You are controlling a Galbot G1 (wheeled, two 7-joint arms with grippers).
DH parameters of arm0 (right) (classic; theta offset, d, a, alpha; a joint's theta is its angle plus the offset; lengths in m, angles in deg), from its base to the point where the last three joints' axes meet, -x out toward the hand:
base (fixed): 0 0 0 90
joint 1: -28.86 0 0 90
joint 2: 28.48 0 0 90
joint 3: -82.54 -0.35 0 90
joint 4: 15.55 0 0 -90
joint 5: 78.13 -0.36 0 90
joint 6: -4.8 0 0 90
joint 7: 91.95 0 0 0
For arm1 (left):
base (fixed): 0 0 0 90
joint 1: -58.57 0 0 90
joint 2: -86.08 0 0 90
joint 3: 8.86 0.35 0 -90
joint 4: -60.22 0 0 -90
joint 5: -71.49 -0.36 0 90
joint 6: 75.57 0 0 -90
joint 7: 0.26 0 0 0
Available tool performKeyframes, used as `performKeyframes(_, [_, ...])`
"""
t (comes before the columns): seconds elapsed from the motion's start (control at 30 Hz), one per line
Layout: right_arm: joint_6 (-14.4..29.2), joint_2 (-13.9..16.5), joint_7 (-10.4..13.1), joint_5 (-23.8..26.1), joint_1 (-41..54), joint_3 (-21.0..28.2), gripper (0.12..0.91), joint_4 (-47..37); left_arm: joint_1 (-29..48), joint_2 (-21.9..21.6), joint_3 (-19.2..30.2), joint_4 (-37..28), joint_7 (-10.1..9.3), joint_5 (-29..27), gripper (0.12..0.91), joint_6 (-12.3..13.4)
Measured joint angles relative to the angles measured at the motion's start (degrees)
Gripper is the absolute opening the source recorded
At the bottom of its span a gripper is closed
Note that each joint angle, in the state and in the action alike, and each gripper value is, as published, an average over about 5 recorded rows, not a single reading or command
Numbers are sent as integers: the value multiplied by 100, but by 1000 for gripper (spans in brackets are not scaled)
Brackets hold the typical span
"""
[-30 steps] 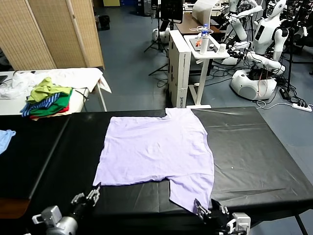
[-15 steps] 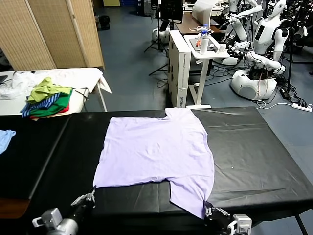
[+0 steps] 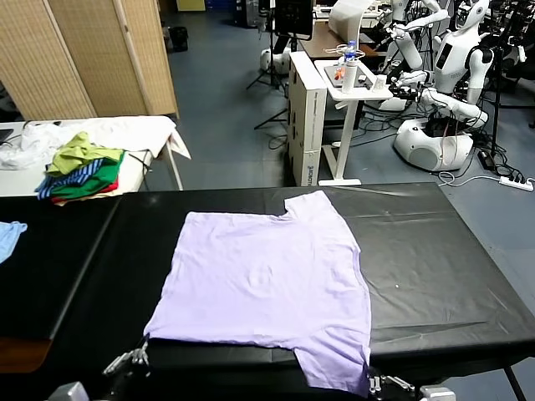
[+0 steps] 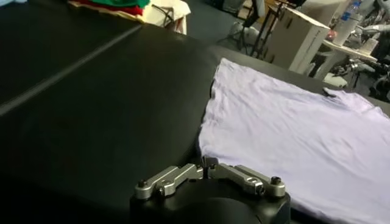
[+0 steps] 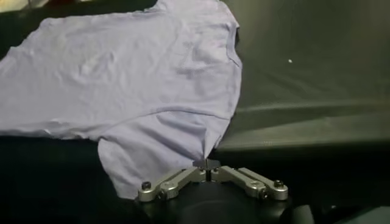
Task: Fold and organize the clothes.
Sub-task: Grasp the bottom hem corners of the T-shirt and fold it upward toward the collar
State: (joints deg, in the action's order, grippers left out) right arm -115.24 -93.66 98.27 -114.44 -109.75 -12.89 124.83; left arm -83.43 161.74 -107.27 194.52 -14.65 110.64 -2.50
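Pulling: both arms drag the T-shirt (image 3: 263,288) toward the robot; against the earlier head views, the whole shirt has slid nearer the table's front edge.
Left gripper (image 4: 209,168): jaws pinched closed on the shirt's near left hem corner, at about 7 o'clock in the head view, low at the table edge.
Right gripper (image 5: 208,164): jaws pinched closed on the tip of the near sleeve, at about 5 o'clock.
Shirt now: lying flat on the black table (image 3: 435,251), roughly centred, collar end toward 3 o'clock, near sleeve hanging over the front edge.
Meaning for the task: judged a flattening and positioning step; no fold is made yet.
Edges: the near side runs just behind the front edge; any further pull would likely draw cloth off the table.
Open room: bare black surface lies wide at 3 o'clock and at 9 o'clock, and a band beyond the far side.
Nearby: a small blue cloth (image 3: 8,236) at 9 o'clock and a coloured clothes pile (image 3: 82,167) at 10 o'clock, both well apart from the shirt.
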Motion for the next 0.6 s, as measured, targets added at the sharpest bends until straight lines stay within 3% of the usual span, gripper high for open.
performKeyframes(0.27, [641, 261, -215, -151, 979, 153, 139, -725, 638, 295, 128, -362, 58, -145, 146, 276])
performKeyframes(0.6, [784, 211, -170, 112, 2312, 827, 139, -1881, 1583, 292, 320, -927, 324, -628, 146, 515])
